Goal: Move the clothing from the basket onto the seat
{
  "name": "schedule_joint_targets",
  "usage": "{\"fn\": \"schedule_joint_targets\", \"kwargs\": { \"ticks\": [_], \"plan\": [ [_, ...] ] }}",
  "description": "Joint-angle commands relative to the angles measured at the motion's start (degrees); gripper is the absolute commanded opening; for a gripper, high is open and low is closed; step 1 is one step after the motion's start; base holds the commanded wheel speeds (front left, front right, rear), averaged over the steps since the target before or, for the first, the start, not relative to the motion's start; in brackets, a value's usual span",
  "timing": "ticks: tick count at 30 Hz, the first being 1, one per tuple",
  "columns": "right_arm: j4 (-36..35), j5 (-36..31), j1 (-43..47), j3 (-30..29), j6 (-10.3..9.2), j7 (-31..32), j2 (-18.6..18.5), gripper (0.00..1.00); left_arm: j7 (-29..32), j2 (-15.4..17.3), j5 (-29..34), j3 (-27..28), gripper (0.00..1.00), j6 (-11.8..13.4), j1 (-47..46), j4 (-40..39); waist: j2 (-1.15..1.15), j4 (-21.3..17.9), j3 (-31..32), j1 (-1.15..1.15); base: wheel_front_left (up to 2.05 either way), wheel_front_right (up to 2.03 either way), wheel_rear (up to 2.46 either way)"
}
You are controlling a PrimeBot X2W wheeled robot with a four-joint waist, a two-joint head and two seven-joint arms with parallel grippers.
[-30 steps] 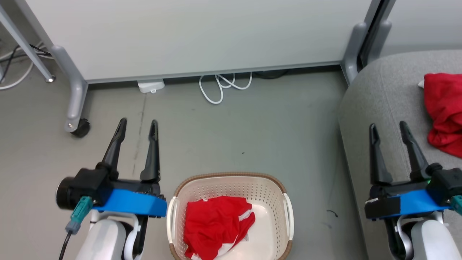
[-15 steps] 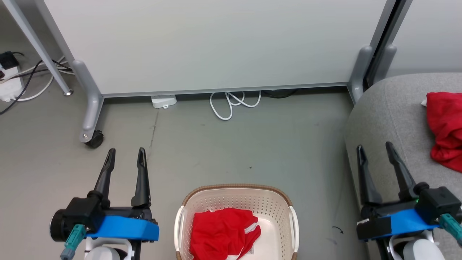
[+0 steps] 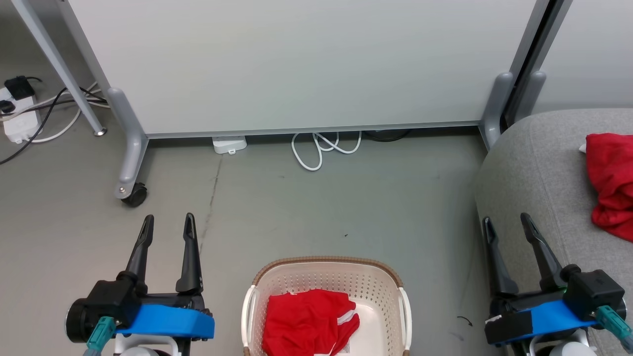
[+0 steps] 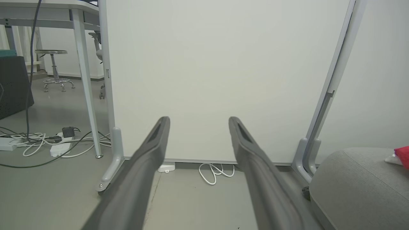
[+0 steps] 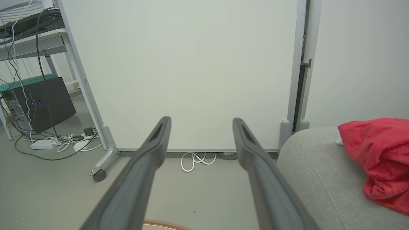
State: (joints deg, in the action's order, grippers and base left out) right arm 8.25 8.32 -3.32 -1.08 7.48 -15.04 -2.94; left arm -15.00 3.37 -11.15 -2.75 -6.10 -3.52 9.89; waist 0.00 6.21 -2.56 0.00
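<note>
While left hand [image 3: 168,217] and right hand [image 3: 505,218] hang apart, empty | red garment [image 3: 304,321] in basket [image 3: 326,260] | tip: pinch a thick fold

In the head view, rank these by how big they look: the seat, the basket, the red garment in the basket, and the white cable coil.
1. seat, even though the frame's edge cuts it off
2. basket
3. garment inside it
4. cable coil

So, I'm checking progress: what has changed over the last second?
Mostly the head camera moved; the left gripper and right gripper sit lower in view, open and empty throughout. Nothing taken or released: one red garment stays in the basket, the other garment on the seat.
</note>
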Motion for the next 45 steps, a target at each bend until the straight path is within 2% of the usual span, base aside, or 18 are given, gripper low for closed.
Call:
{"fn": "schedule_joint_targets", "kwargs": {
  "ticks": [1, 14, 22, 25, 33, 38, 45],
  "plan": [
    [0.2, 0.3, 0.7, -0.1, 0.03, -0.2, 0.1, 1.00, -0.3, 0.0, 0.3, 0.2, 1.00, -0.2, 0.4, 0.1, 0.00, 0.0, 0.0, 0.00, 0.00, 0.00, 0.00],
    [0.9, 0.6, 0.3, 0.3, 0.03, -0.2, 0.1, 1.00, -0.3, -0.4, 1.2, 1.1, 1.00, -0.9, 0.2, 0.5, 0.00, -0.4, 0.2, 0.00, 0.00, 0.00, 0.00],
    [0.8, 0.4, -0.9, 0.5, 0.03, -0.2, 0.1, 1.00, -0.3, 0.0, 1.9, -1.7, 1.00, -1.3, -4.0, 3.8, 0.00, -1.0, -0.6, 0.00, 0.00, 0.00, 0.00],
    [0.6, 0.0, -1.7, 0.7, 0.03, -0.2, 0.1, 1.00, -0.3, 0.8, 2.1, -3.9, 1.00, -1.5, -6.5, 5.9, 0.00, -1.5, -1.5, 0.00, 0.00, 0.00, 0.00],
    [-0.4, -1.6, -4.8, 1.5, 0.03, -0.2, 0.1, 1.00, -0.2, 4.0, -0.9, -14.8, 1.00, -1.5, -14.8, 14.1, 0.00, -3.7, -5.9, 0.00, 0.00, 0.00, 0.00],
    [-1.2, -2.5, -7.9, 2.3, 0.03, -0.2, 0.1, 1.00, -0.2, 5.6, -2.8, -22.1, 1.00, -1.4, -20.6, 20.4, 0.00, -5.7, -10.1, 0.00, 0.00, 0.00, 0.00],
    [-2.6, -4.0, -12.6, 2.1, 0.03, -0.2, 0.1, 1.00, -0.2, 6.8, -5.0, -29.6, 1.00, -1.4, -27.3, 27.7, 0.00, -8.1, -17.2, 0.00, 0.00, 0.00, 0.00]
  ]
}}
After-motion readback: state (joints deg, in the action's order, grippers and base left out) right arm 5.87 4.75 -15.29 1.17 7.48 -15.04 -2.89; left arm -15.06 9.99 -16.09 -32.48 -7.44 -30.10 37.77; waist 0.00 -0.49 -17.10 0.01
